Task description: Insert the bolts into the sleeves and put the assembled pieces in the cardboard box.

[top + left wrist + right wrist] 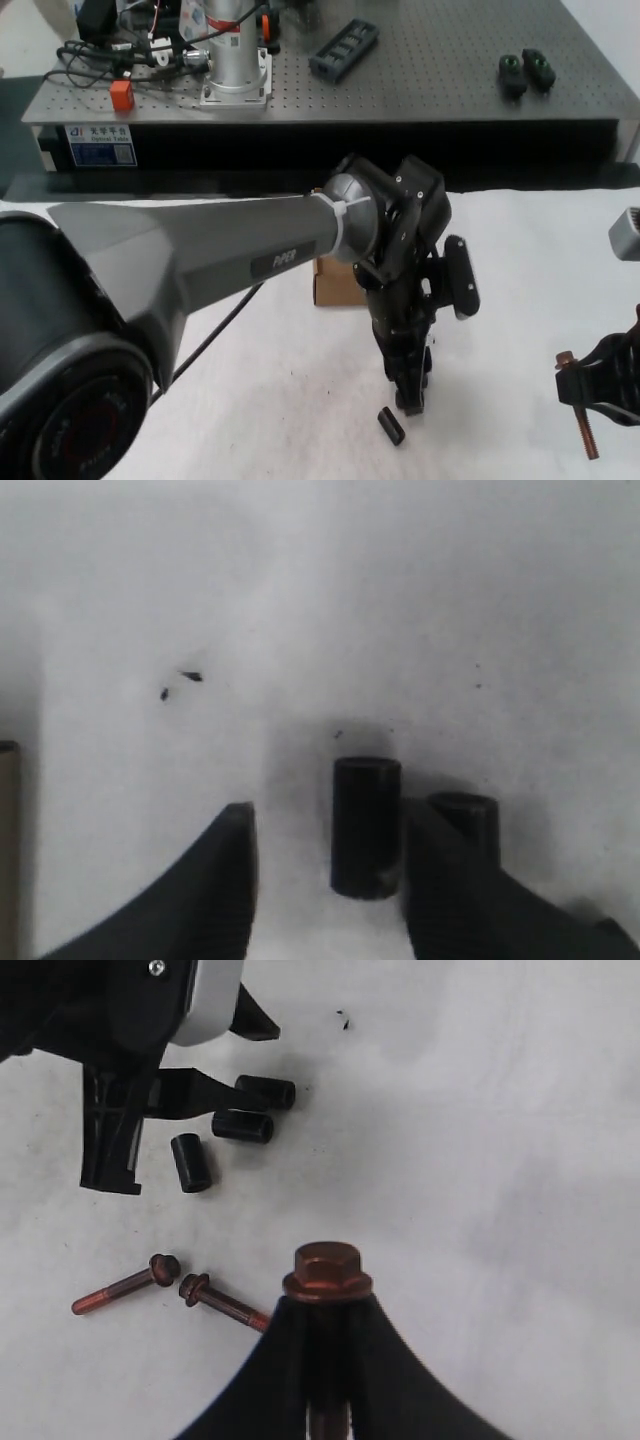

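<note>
My left gripper [412, 398] points down at the white cloth and is open. A black sleeve [366, 825] lies between its fingers, closer to one finger [450, 880] than to the other. A second sleeve [466, 818] lies just behind that finger. The right wrist view has three sleeves on the cloth, the nearest [190, 1162] beside the left gripper [110, 1110]. My right gripper [328, 1305] is shut on a copper bolt [328, 1265], held head up off to the side [585, 430]. Two loose bolts [125, 1285] [222, 1300] lie on the cloth. The cardboard box [335, 285] sits partly hidden behind the left arm.
A perforated metal bench [420, 80] runs along the back, carrying a metal post [235, 50], cables, an orange block [121, 94] and several black parts [343, 48]. White cloth [520, 260] covers the work area between the arms.
</note>
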Controlling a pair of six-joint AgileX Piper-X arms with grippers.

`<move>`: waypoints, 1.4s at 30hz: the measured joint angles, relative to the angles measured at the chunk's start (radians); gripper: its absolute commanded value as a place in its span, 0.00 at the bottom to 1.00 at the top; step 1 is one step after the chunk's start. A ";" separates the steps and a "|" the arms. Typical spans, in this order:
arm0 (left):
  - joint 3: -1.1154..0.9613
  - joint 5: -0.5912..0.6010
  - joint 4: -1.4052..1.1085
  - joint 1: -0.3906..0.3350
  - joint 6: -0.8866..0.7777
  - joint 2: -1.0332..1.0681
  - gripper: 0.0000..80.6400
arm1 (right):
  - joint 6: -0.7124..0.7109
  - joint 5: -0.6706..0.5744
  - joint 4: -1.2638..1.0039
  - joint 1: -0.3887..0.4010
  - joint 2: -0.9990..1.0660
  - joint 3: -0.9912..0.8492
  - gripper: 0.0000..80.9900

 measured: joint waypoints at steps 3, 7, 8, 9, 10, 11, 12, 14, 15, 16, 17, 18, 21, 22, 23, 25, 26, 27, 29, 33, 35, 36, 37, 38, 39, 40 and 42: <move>0.000 -0.002 0.011 0.000 0.009 0.006 0.34 | 0.000 0.000 0.000 0.000 0.000 0.000 0.03; 0.003 -0.002 0.021 0.000 0.019 0.022 0.33 | 0.000 0.000 0.000 0.000 0.000 0.000 0.03; 0.003 -0.002 0.021 -0.003 0.019 0.027 0.33 | 0.000 0.000 0.000 0.000 0.000 0.000 0.03; 0.003 -0.002 0.021 -0.003 0.024 0.026 0.33 | 0.000 0.000 0.000 0.000 0.000 0.000 0.03; 0.003 -0.002 0.021 -0.005 0.031 0.026 0.33 | 0.000 0.000 0.000 0.000 0.000 0.000 0.03; 0.003 -0.002 0.021 -0.006 0.037 0.028 0.33 | 0.000 0.000 0.000 0.000 0.000 0.000 0.03; 0.001 -0.002 0.021 -0.009 0.046 0.030 0.33 | 0.000 0.000 0.000 0.000 0.000 0.000 0.03; 0.000 -0.004 0.021 -0.012 0.048 0.033 0.33 | 0.000 0.000 0.000 0.000 0.000 0.000 0.03; 0.000 -0.004 0.021 -0.012 0.048 0.033 0.32 | 0.000 0.000 0.000 0.000 0.000 0.000 0.03; 0.000 -0.006 0.021 -0.014 0.051 0.033 0.31 | 0.000 0.000 0.000 0.000 0.000 0.000 0.03; 0.000 -0.005 0.021 -0.017 0.058 0.033 0.29 | 0.000 0.000 0.000 0.000 0.000 0.000 0.03; 0.000 -0.005 0.021 -0.022 0.066 0.033 0.26 | 0.000 0.000 0.000 0.000 0.000 0.000 0.03; 0.000 -0.021 0.018 -0.035 0.072 0.033 0.10 | 0.000 0.000 0.000 0.000 0.000 0.000 0.03; 0.000 -0.022 0.017 -0.038 0.072 0.033 0.01 | 0.000 0.000 0.000 0.000 0.000 0.000 0.03; 0.000 -0.032 0.013 -0.040 0.066 0.033 0.00 | 0.000 0.000 0.000 0.000 0.000 0.000 0.03; 0.000 -0.039 0.014 -0.042 0.043 0.033 0.01 | 0.000 0.000 0.000 0.000 0.000 0.000 0.03; 0.000 -0.045 0.014 -0.042 0.015 0.033 0.01 | 0.000 0.000 0.000 0.000 0.000 0.000 0.03; 0.000 -0.048 0.014 -0.042 -0.015 0.033 0.01 | 0.000 0.000 0.000 0.000 -0.003 0.000 0.03; 0.000 -0.048 0.014 -0.039 -0.060 0.033 0.01 | 0.000 0.000 0.000 0.000 -0.010 0.000 0.03; 0.052 0.041 -0.015 0.013 -0.279 -0.033 0.01 | 0.000 0.000 -0.022 0.000 -0.052 0.000 0.03; 0.131 0.098 -0.074 0.057 -0.377 -0.121 0.01 | 0.010 -0.005 -0.038 0.000 -0.067 0.000 0.03; 0.181 0.116 -0.111 0.074 -0.418 -0.165 0.01 | 0.023 -0.017 -0.053 0.000 -0.081 0.000 0.03; 0.237 0.139 -0.166 0.094 -0.466 -0.226 0.01 | 0.042 -0.034 -0.071 0.000 -0.092 0.000 0.03; 0.305 0.180 -0.237 0.114 -0.550 -0.291 0.01 | 0.066 -0.061 -0.099 0.000 -0.102 0.000 0.03; 0.371 0.185 -0.301 0.129 -0.560 -0.357 0.01 | 0.098 -0.098 -0.134 0.000 -0.108 0.000 0.03; 0.426 0.206 -0.368 0.138 -0.596 -0.410 0.01 | 0.129 -0.137 -0.168 0.000 -0.111 0.000 0.03; 0.495 0.232 -0.437 0.141 -0.640 -0.472 0.01 | 0.207 -0.195 -0.271 0.009 -0.111 0.003 0.03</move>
